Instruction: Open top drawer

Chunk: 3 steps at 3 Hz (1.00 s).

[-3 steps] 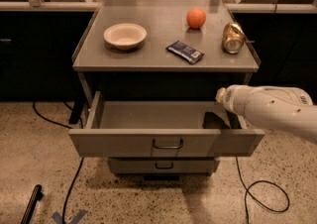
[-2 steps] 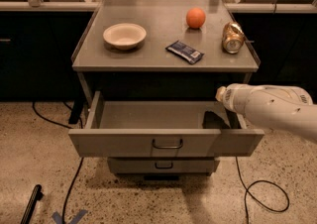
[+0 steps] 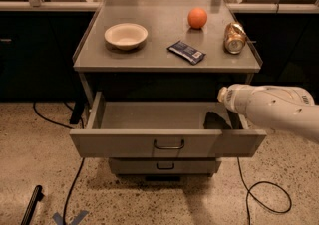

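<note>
The top drawer point(image 3: 124, 144) is a wide grey metal front with a small dark wire handle point(image 3: 169, 145) at its centre. It stands pulled well out from the cabinet, and its grey inside shows bare. My white arm point(image 3: 274, 109) comes in from the right over the drawer's right end. My gripper point(image 3: 215, 119) is at the pale tip of the arm, above the drawer's right part, well away from the handle.
A lower drawer front point(image 3: 164, 166) sits shut beneath. On the cabinet top are a white bowl point(image 3: 125, 35), an orange point(image 3: 197, 18), a dark snack packet point(image 3: 186, 51) and a tipped can point(image 3: 234, 37). Cables point(image 3: 269, 199) lie on the speckled floor.
</note>
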Each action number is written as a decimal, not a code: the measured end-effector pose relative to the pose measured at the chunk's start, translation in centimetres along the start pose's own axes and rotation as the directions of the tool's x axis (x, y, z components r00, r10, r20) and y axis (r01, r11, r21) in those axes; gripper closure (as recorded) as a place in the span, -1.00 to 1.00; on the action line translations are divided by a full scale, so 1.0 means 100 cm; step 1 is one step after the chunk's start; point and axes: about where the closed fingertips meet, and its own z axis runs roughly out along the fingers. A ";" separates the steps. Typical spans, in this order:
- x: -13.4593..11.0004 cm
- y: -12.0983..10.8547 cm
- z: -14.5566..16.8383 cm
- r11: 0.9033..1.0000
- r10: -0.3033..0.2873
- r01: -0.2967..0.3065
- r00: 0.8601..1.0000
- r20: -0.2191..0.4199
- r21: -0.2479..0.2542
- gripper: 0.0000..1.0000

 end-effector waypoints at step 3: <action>0.000 0.000 0.000 1.000 0.000 0.000 1.000 0.000 0.000 -1.00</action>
